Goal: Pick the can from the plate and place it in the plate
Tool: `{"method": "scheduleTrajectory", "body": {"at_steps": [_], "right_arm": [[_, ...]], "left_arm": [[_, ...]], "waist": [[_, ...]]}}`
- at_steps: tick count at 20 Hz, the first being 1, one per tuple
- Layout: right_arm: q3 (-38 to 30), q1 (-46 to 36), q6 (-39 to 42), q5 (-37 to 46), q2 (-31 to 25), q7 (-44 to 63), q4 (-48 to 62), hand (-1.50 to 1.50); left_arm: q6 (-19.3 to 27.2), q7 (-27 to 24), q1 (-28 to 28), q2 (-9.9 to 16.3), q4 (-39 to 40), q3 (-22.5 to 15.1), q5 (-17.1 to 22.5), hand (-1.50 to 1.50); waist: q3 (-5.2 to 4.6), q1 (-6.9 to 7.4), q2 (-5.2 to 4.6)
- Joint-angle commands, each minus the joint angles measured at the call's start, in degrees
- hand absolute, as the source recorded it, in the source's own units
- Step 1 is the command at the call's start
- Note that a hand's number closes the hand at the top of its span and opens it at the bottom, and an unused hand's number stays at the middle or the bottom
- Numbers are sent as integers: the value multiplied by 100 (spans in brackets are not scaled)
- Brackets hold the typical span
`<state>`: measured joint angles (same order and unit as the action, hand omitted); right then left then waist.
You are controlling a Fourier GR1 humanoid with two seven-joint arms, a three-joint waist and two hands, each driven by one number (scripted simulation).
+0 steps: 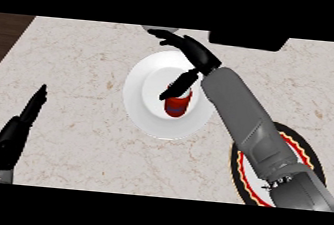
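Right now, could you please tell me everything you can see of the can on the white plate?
The can is small and red with a blue band and a pale top, metal by its look. It seems to stand upright near the middle of the white plate, resting on it. The right hand is above it, thumb coming down to the can's top; its fingers stretch past and are not closed round it.

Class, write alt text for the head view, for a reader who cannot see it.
The robot's right hand reaches over a white plate, thumb touching the red can on it. A dark plate with red-and-yellow trim lies under that forearm; the left hand rests open at left.
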<state>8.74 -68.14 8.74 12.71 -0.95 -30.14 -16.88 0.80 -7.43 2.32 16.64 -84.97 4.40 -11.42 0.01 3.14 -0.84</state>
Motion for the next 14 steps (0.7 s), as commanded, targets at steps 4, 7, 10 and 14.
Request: {"method": "scheduleTrajectory", "body": {"at_steps": [4, 7, 10, 14], "right_arm": [[-959, -90, 598, -786, -603, -101, 543, -150], [-1279, -83, 1061, -1060, -1077, -317, 678, -150], [-1371, -96, 1665, -1115, -1608, -563, 747, -150], [-1390, -24, 1812, -1074, -1818, -962, 803, -150]], "left_arm": [[-109, -222, -42, 77, 219, 119, 70, 0], [-132, -30, 16, 42, -167, -4, 38, 0], [-177, 22, -92, 94, -200, 9, 40, 0], [-108, 54, -233, -39, -46, -103, -50, 0]], "waist": [[2, 20, -64], [12, 137, -104], [17, 171, -128], [19, 277, -205]]}}
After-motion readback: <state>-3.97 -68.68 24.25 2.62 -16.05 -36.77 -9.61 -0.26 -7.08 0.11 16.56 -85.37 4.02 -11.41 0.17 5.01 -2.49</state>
